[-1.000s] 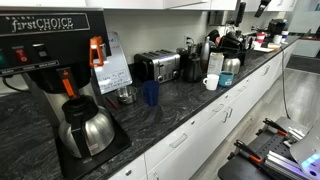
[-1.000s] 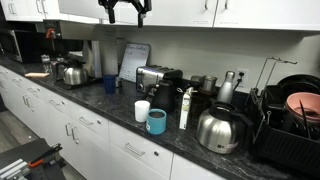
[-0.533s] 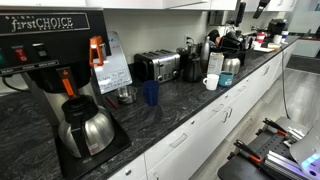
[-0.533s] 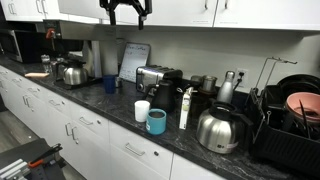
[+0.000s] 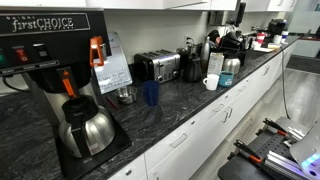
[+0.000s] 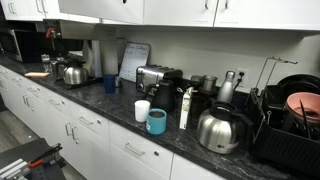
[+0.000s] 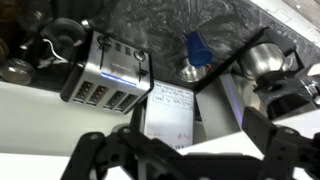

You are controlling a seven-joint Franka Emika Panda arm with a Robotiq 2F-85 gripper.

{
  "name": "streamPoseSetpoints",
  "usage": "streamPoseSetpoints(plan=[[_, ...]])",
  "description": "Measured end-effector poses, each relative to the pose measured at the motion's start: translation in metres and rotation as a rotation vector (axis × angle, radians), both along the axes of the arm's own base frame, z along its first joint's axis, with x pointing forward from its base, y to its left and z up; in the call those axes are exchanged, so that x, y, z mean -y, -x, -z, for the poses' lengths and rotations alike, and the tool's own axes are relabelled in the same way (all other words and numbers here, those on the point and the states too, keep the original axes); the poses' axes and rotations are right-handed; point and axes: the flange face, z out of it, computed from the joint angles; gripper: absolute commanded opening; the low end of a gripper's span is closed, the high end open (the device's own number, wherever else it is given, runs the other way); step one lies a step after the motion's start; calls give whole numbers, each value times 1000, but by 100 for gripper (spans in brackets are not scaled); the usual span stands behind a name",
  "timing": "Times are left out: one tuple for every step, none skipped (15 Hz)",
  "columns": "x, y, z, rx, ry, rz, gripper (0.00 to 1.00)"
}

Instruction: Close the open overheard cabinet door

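One of the white cabinet doors [image 6: 180,10] over the counter [image 6: 100,105] hangs open. Up by them, the gripper [image 7: 185,150] has its fingers wide apart, holding nothing, with the counter below.

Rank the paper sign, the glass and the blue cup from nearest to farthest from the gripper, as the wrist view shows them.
1. Paper sign: directly ahead of the gripper, seen between its open fingers.
2. Glass: just beyond the sign's far edge.
3. Blue cup: past the glass, farthest.
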Motion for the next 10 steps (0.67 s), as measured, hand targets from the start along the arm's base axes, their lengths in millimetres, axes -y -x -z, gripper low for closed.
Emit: streamPoseSetpoints(plan=[[-4,0,-2,4,-6,-7,100],[-3,0,-1,1,-5,-4,100],[-2,0,0,-1,-6,-1,100],[-1,0,1,-1,-7,1,100],[-1,0,1,-1,-7,1,100],[-1,0,1,-1,-7,1,100],[-1,0,1,-1,-7,1,100],[-1,0,1,-1,-7,1,100],[-2,0,0,0,-9,-1,100],[-4,2,-2,6,-18,-6,100]])
